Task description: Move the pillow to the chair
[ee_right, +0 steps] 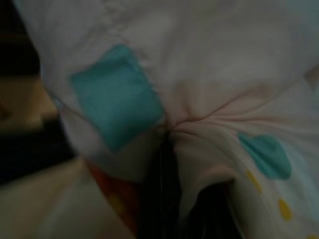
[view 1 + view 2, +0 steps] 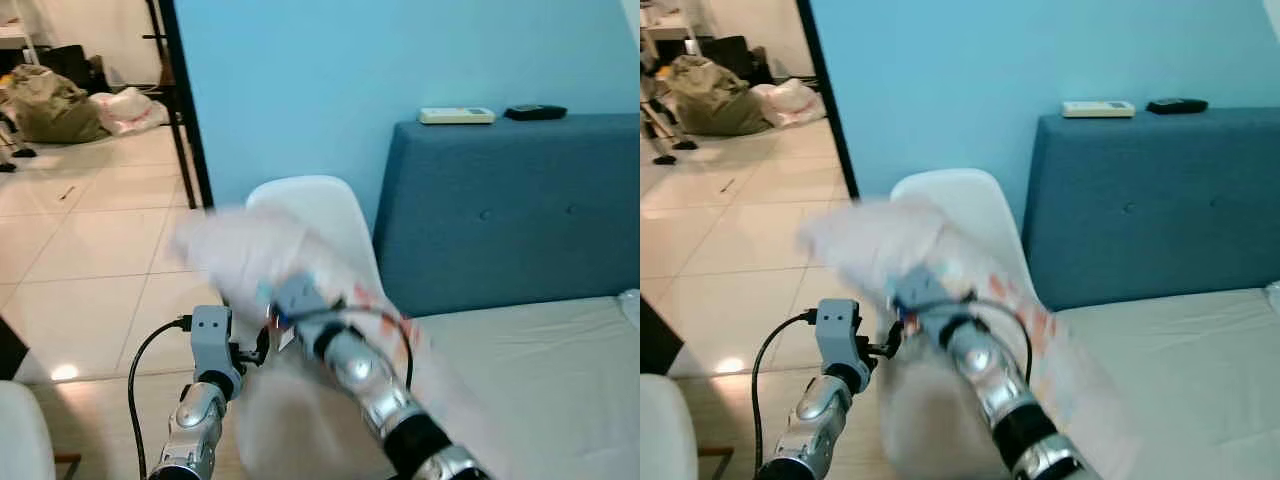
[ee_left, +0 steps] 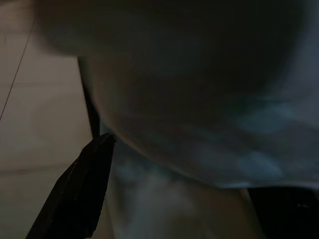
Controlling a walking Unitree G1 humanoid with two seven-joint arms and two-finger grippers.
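Observation:
A white pillow (image 2: 250, 255) with teal and orange patches is held up, blurred, in front of the white chair's backrest (image 2: 325, 205). My right gripper (image 1: 164, 164) is shut on the pillow; its fabric bunches around the black fingers, and the silver right arm (image 2: 380, 400) rises from the lower right. My left gripper (image 3: 179, 204) is low and just left of the pillow, its fingers (image 3: 75, 199) spread open under the pillow's pale underside. The left arm (image 2: 195, 410) comes up from the bottom edge.
A blue padded headboard (image 2: 500, 210) and a white mattress (image 2: 540, 370) lie to the right of the chair. Two remotes (image 2: 456, 116) sit on the headboard's top. A black door frame (image 2: 185, 110) leads to a tiled room with bags (image 2: 50, 105). Another white seat edge (image 2: 20, 440) is at the lower left.

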